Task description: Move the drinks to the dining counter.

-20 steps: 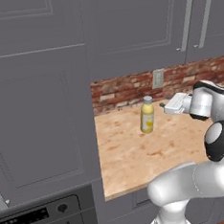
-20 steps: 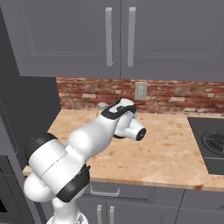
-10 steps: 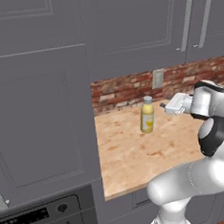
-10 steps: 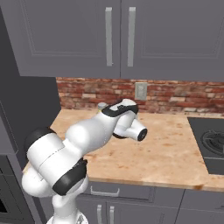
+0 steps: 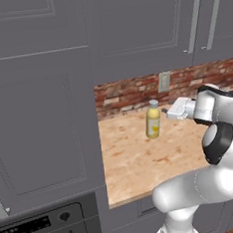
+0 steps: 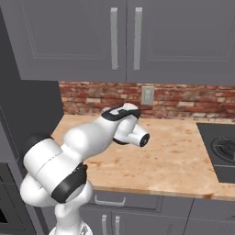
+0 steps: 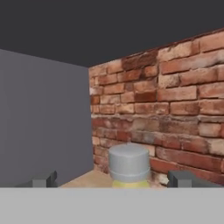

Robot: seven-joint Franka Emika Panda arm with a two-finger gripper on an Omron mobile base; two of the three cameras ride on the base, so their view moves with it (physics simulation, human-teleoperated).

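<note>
End effector [image 7: 113, 180] spread wide and still short of the yellow bottle's [image 5: 153, 120] pale cap [image 7: 128, 163], its body cut off below

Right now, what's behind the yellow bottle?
Behind the yellow bottle is the brick backsplash, with a wall outlet up to its right. The bottle's body hides the strip of counter right behind it. The tool is still short of its cap.

The Franka Panda arm [image 6: 87, 142] was glossy white, built of fat rounded links joined by black bands at each joint. Its wrist ended in a short white cylinder with a dark end face. Two small dark grey fingertips [image 7: 183, 178] were blocky and square-edged.
</note>
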